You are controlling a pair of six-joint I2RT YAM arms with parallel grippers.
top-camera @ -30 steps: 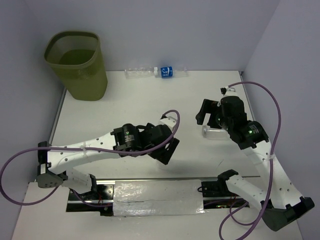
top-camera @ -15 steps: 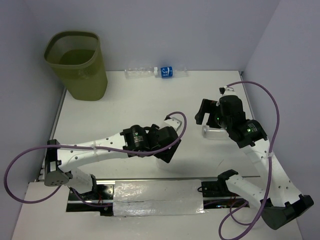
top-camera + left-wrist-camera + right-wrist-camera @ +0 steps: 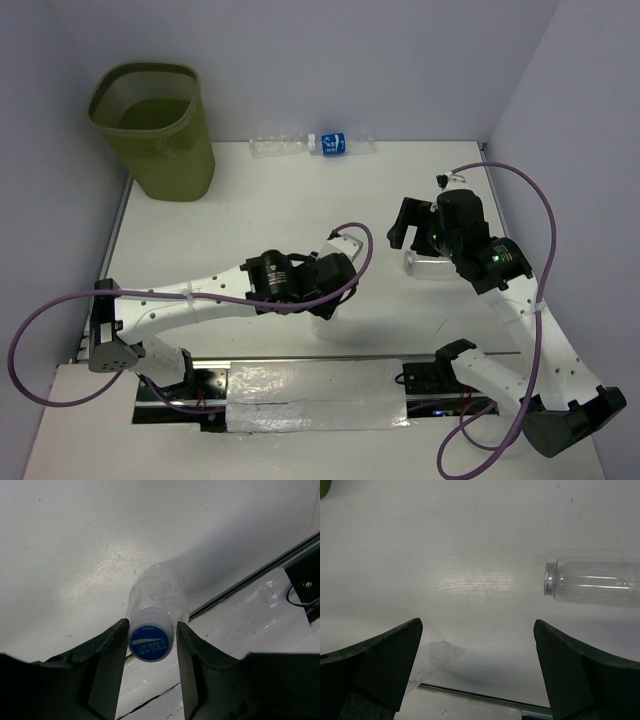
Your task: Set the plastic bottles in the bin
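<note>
Small clear crinkly plastic bottle (image 3: 157, 592) sat on the white tabletop (image 3: 75, 540), its blue cap (image 3: 150, 641) between your left fingers (image 3: 107, 660); couldn't tell if pinched. Right fingers (image 3: 385, 655) were spread, empty. Cap-only hold could slip before the olive-green bin (image 3: 175, 160).

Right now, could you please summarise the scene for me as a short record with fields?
Bin: upright, far left
Left gripper: straddles the cap of blue-capped bottle, grip unclear
Right gripper: open, empty, capless bottle lying nearby
Far edge: clear bottle and blue-label bottle, lying down
</note>
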